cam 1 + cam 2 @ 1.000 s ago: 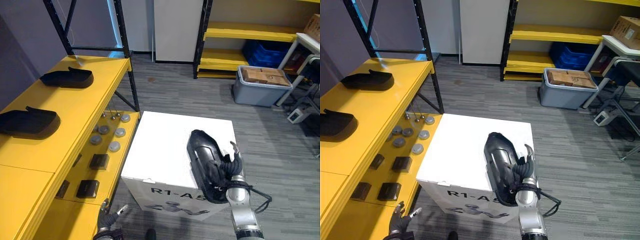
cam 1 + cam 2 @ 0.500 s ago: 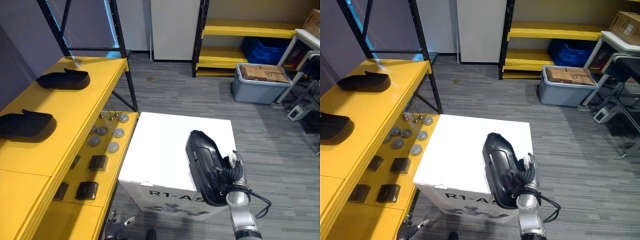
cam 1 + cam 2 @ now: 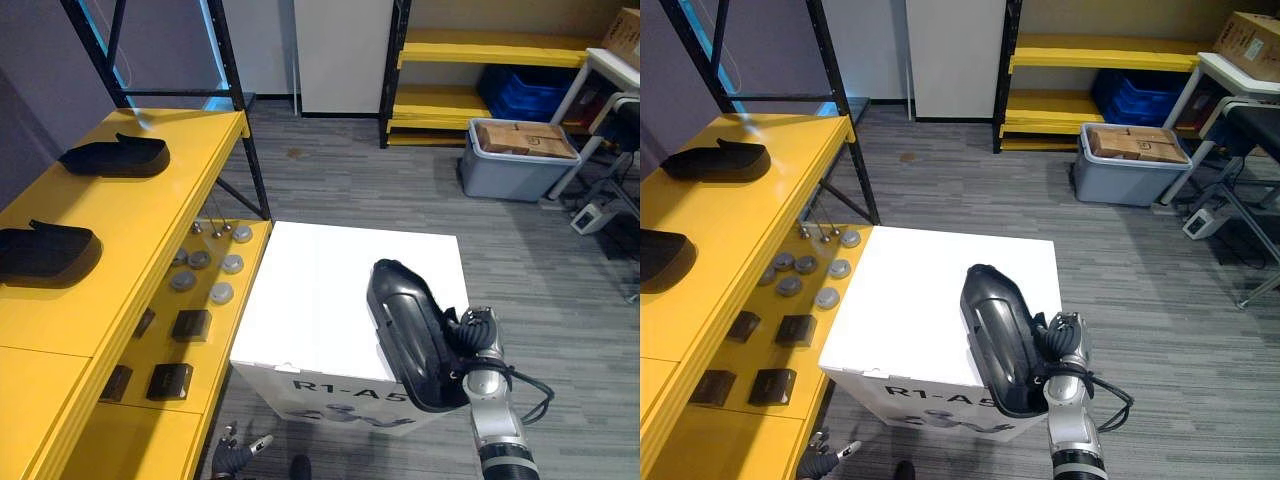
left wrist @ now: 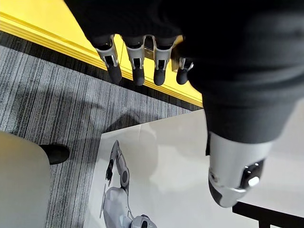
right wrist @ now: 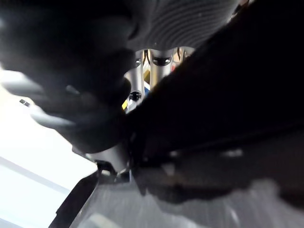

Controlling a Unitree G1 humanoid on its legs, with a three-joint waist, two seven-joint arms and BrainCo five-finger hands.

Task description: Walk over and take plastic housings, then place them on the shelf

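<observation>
A long black plastic housing [image 3: 403, 328] lies hollow side up on the right part of a white box [image 3: 320, 290]. My right hand [image 3: 471, 336] is at its right rim, fingers curled over the edge and shut on it; the right wrist view shows the dark housing [image 5: 223, 95] right against the fingers [image 5: 159, 59]. Two more black housings [image 3: 113, 156] [image 3: 45, 252] rest on the top of the yellow shelf [image 3: 150, 220] at the left. My left hand [image 3: 236, 459] hangs low beside the box's front, its fingers [image 4: 136, 61] straight and empty.
On a lower level of the yellow shelf lie several grey discs [image 3: 201, 275] and black blocks [image 3: 170, 380]. A grey bin holding a cardboard box [image 3: 515, 158] stands on the carpet at the far right, before a yellow rack [image 3: 480, 60].
My right hand's fingers have curled from spread over the housing to clenched on its right rim. My left hand has dropped lower in view. The camera has shifted slightly.
</observation>
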